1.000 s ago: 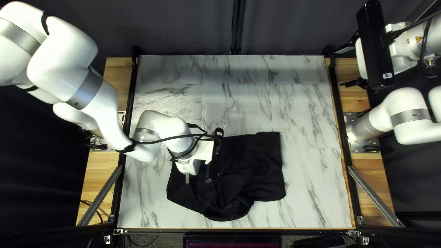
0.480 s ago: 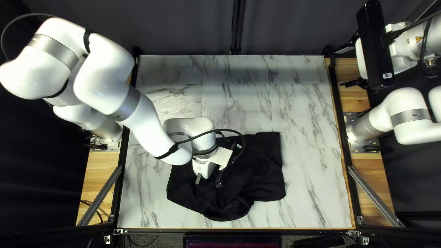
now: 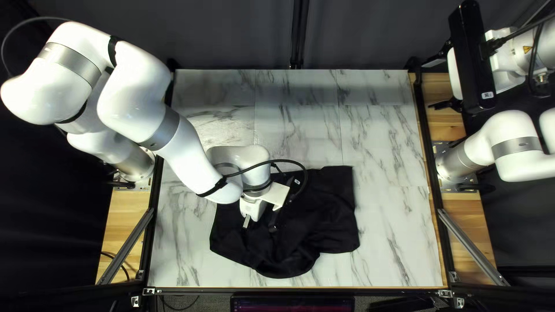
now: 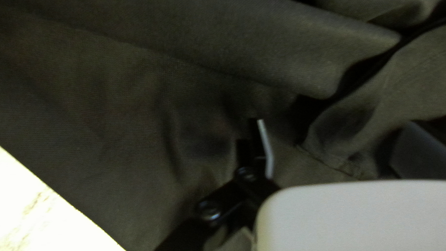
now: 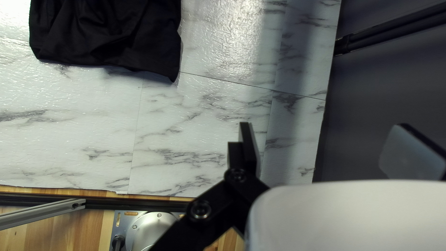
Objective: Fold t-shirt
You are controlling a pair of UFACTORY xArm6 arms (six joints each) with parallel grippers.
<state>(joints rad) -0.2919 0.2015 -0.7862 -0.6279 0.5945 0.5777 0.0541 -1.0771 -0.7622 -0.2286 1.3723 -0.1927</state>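
The left arm leans in from the left edge of the counter, and its claw points down over the left part of the black t-shirt; its two fingers stand well apart with nothing clamped, though a stitched edge of the cloth lies between them in the left wrist view; whether the tips press on the fabric is hard to tell, dark on dark as it is. A thick fold runs across just ahead of that claw, and bare counter shows beside it, past the shirt's border. Further right lies most of the t-shirt, rumpled at its near middle and flatter toward its far right corner; its longer spread runs roughly from the left claw's side toward the right arm's side, so the bulk of it lies to the right of the left claw. At the far right the right claw hangs raised by the counter's right edge, its fingers apart too and holding nothing, well away from the shirt; the left is clearly the nearer, so the coming grip seems to be its job: close on cloth near that edge, with the risk of pinching two layers where only one is wanted.
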